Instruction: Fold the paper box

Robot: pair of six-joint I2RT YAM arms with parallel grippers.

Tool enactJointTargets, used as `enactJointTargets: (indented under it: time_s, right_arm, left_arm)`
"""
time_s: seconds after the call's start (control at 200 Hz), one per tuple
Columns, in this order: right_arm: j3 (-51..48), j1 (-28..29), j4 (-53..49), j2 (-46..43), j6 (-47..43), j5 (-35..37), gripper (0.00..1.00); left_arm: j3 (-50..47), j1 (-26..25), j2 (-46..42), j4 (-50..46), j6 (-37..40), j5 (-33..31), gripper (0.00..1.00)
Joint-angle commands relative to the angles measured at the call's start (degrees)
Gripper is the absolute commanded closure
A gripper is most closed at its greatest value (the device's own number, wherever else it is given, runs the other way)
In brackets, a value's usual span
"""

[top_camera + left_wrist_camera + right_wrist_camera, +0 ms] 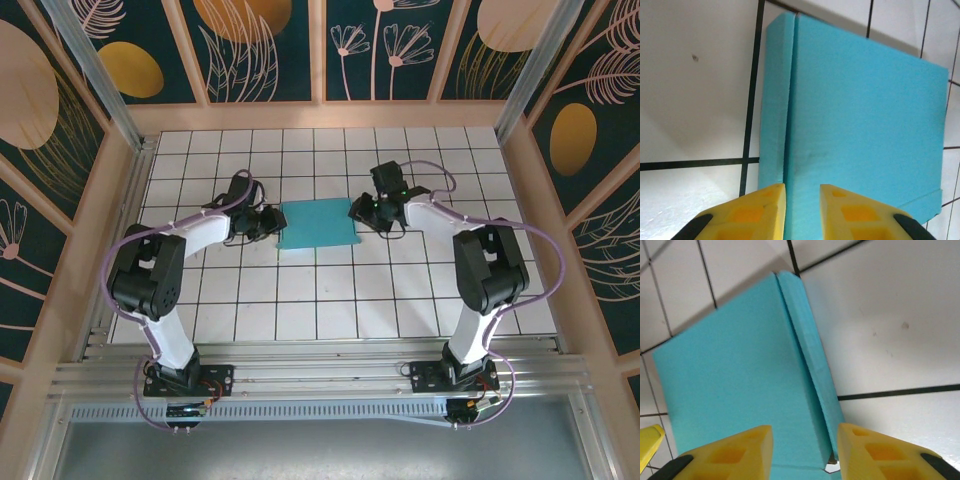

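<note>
The paper box [318, 224] lies flat between the left gripper [801, 190] and right gripper [805, 430]. Their fingers are spread apart over its side folds.

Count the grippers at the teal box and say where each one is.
2. The left gripper is at the left edge of the box, the right gripper at its right edge. No others look hidden.

The paper box [318, 224] lies flat on the white tiles in front of me, a shallow rectangle with its teal side up. At its left and right ends I see a narrow strip creased off from the main panel.
</note>
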Motion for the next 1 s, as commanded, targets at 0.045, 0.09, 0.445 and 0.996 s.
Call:
enactJointTargets:
  time_s: [0.045, 0.09, 0.445, 0.996]
  right_arm:
    - [1.87, -0.79, -2.32, -0.99, -2.31, 2.21, 0.59]
    - [1.85, -0.80, -1.88, -0.43, -2.44, 0.82, 0.58]
    - [0.55, 0.00, 0.79, 5.45, -2.01, -4.97, 0.60]
    - [-2.35, 1.31, 1.68, 4.21, -0.55, -5.59, 0.73]
  left_arm:
    - [1.96, -0.25, -2.05, -3.70, 2.92, -1.59, 0.73]
    - [1.87, -0.25, -1.90, -3.61, 3.02, -1.89, 0.72]
    - [-0.12, -0.25, 2.07, -1.14, 3.23, -0.42, 0.60]
    - [-0.37, -0.25, 4.71, -0.98, 5.15, -0.36, 0.73]
